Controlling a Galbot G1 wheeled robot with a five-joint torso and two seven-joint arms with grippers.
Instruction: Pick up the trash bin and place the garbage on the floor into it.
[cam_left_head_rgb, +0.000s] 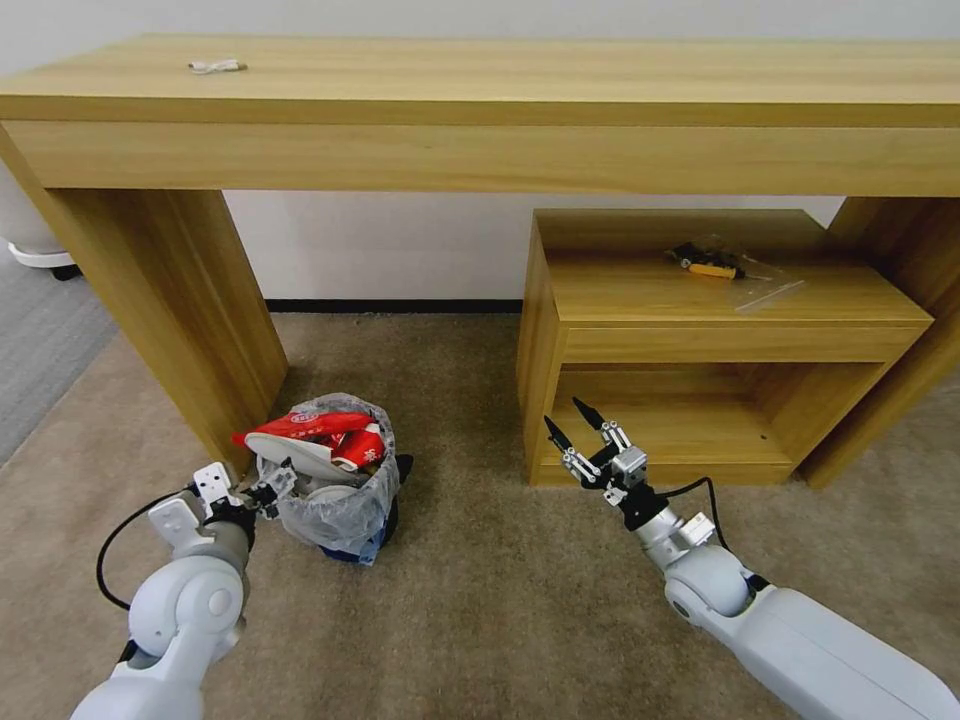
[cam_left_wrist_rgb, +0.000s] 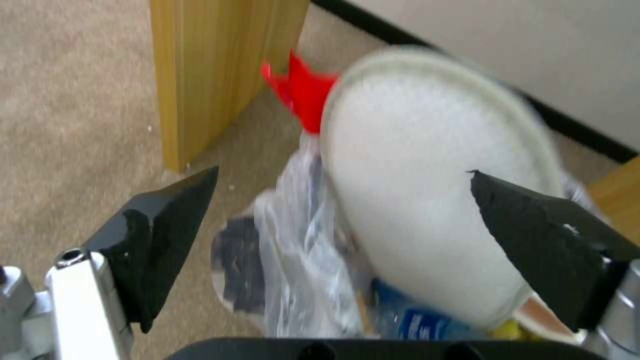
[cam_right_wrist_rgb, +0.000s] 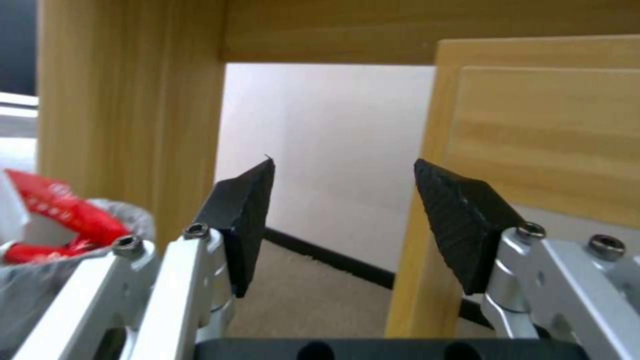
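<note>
We see the trash bin (cam_left_head_rgb: 335, 500) upright beside the desk leg (cam_left_head_rgb: 180, 320), slipper (cam_left_wrist_rgb: 427, 210) lying across it, left gripper (cam_left_head_rgb: 268, 490) and right gripper (cam_left_head_rgb: 578, 422) jaws open

We see glossy white rounded arm shells; a black cable loops off each wrist; the left gripper (cam_left_wrist_rgb: 343, 200) and right gripper (cam_right_wrist_rgb: 343, 200) share silver linkages with hex-socket screws, wedge-shaped black fingertips (cam_right_wrist_rgb: 245, 210) and black bases.

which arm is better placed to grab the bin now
Left. The left claw sits open right at the rim of the trash bin, while the right claw hangs open by the low shelf.
</note>
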